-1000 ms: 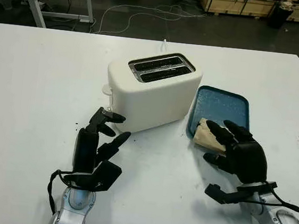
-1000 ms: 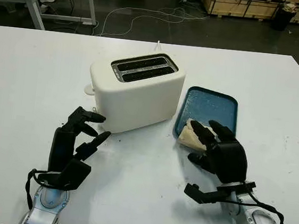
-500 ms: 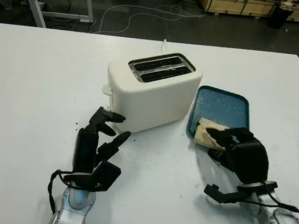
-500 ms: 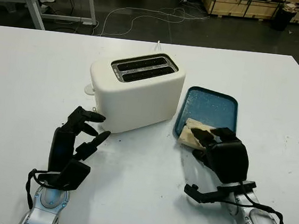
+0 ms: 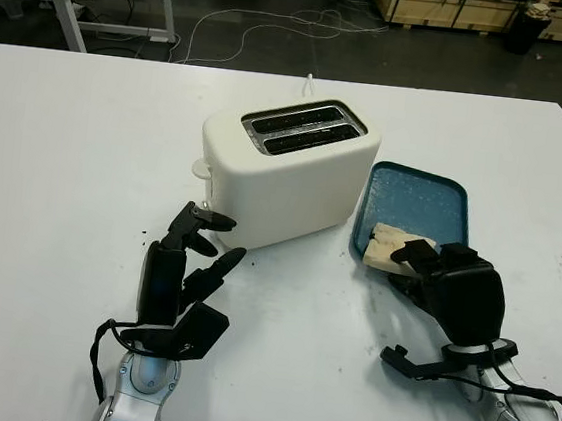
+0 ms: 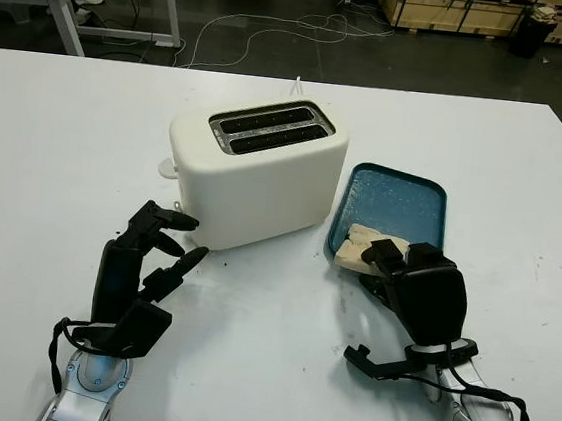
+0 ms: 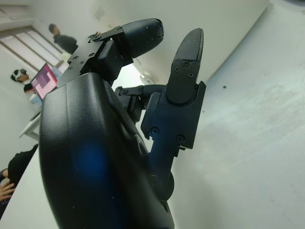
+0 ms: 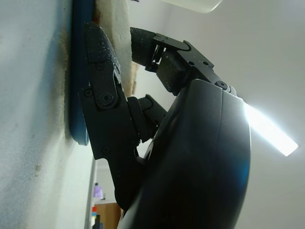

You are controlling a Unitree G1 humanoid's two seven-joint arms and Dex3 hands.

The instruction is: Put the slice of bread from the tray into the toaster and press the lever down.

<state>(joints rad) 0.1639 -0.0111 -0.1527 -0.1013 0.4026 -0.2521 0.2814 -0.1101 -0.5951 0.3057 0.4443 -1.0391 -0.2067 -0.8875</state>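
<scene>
Right now the slice of bread (image 5: pixel 390 247) lies at the near end of the blue tray (image 5: pixel 418 197), its long axis running across the tray, one end toward the toaster (image 5: pixel 283 171). Fingers of the right hand (image 5: pixel 446 284) are curled around it. Near the toaster's front, the left hand (image 5: pixel 187 261) hovers open above the white table (image 5: pixel 64 168).

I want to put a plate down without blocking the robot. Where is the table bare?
Bare: the table left of the toaster, and right of the tray. Crowded: the near middle, where the left robot hand hangs open and the right robot hand grips the bread.
</scene>
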